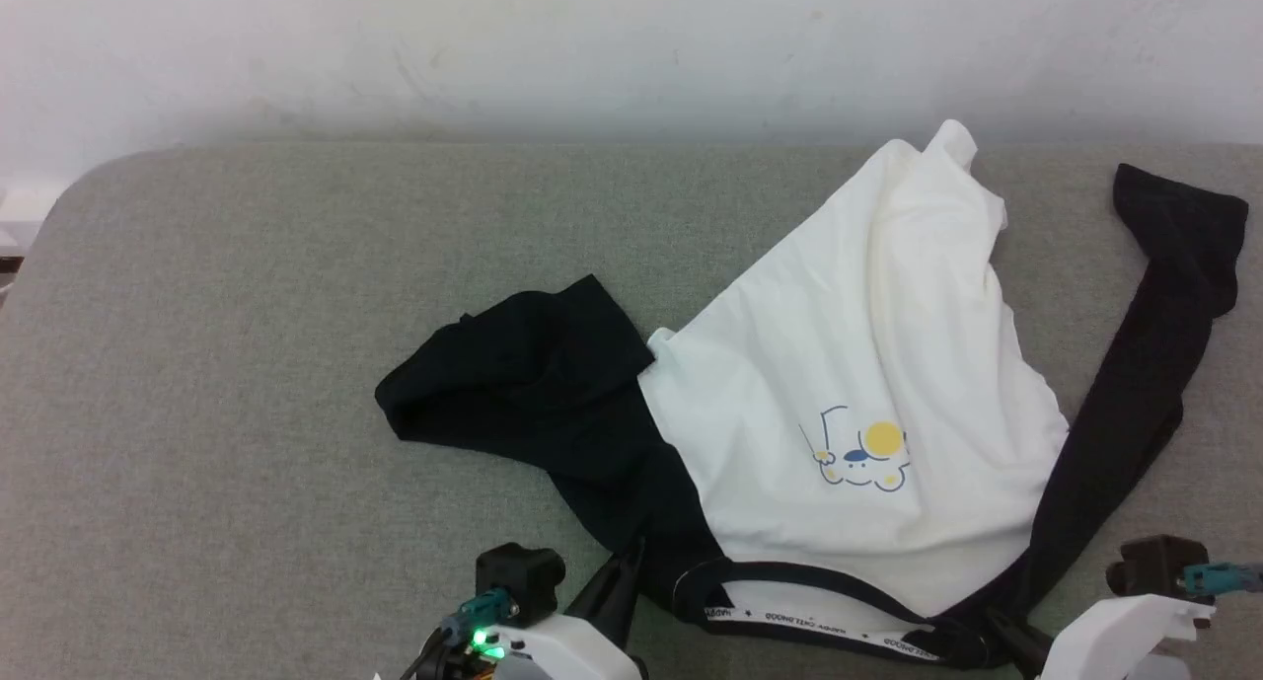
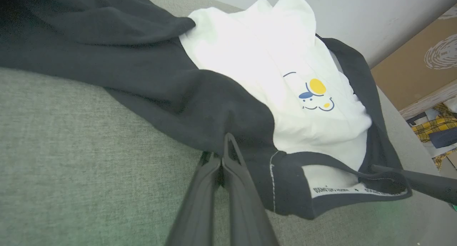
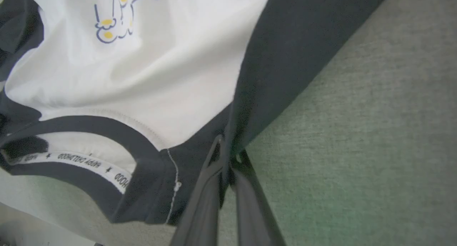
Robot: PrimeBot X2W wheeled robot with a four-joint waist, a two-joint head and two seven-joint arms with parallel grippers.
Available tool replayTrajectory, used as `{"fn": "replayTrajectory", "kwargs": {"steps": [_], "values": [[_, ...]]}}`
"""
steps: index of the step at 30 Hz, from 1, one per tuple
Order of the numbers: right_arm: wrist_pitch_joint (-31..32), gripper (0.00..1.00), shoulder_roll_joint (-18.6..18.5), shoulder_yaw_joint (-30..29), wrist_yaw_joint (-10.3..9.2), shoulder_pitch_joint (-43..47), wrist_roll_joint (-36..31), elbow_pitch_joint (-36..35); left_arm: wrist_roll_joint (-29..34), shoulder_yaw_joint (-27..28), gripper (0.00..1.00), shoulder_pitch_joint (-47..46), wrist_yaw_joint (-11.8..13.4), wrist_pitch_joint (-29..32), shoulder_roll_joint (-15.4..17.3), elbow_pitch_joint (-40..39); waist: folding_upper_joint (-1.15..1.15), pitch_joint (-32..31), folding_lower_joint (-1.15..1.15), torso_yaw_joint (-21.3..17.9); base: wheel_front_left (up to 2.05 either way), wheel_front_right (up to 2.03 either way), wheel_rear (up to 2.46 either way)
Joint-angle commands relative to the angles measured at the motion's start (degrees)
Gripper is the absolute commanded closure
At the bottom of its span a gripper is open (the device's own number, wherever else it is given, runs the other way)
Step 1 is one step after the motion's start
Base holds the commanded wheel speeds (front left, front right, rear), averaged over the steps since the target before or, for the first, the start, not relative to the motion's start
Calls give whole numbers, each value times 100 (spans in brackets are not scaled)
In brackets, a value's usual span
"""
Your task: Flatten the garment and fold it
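White-bodied, black-sleeved garment [image 1: 849, 344] (small yellow-and-blue print [image 1: 863, 455])

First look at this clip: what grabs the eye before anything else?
A rumpled garment, white with black sleeves and a small yellow-and-blue print, sprawls right of centre on the grey padded surface, with its collar toward the robot. The left gripper and the right gripper each pinch black fabric beside that collar, with their jaws shut.

"HAPPY CHILDHOOD" on garment [image 3: 142, 71] collar [image 3: 76, 161]
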Motion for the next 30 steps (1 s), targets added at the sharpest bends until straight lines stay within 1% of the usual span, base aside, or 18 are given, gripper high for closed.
{"fn": "replayTrajectory", "kwargs": {"steps": [1,5,9,13,17,21,25,30], "values": [[-64,100,20,7,-10,0,87,-13,-48,19,100,17,-40,-31,28,12,0,-55,0,-35,0,0,0],[-223,100,20,53,-10,8,223,-459,-89,37,100,66,-75,-6,128,-155,0,-173,0,-132,0,0,0],[-493,100,20,11,-10,-94,516,-1160,-100,74,100,79,-125,44,310,-677,0,-307,0,-228,0,0,0],[-591,100,20,115,-10,-315,766,-1941,-89,184,100,31,-98,229,567,-1489,0,-462,0,-318,0,0,0],[-582,100,20,141,-10,-720,674,-2549,-157,324,100,-214,-129,531,780,-2410,0,-625,0,-345,0,0,0],[-441,100,18,209,-10,-1358,554,-3030,-132,527,100,-739,-125,896,991,-3216,0,-753,0,-344,0,0,0],[-270,100,18,228,-10,-2105,645,-3231,-208,861,100,-1346,-59,1219,1119,-3680,0,-861,0,-365,0,0,0],[-124,100,19,114,-10,-3019,897,-3107,-239,1329,100,-2124,11,1459,1311,-3831,0,-939,0,-383,0,0,0]]}}
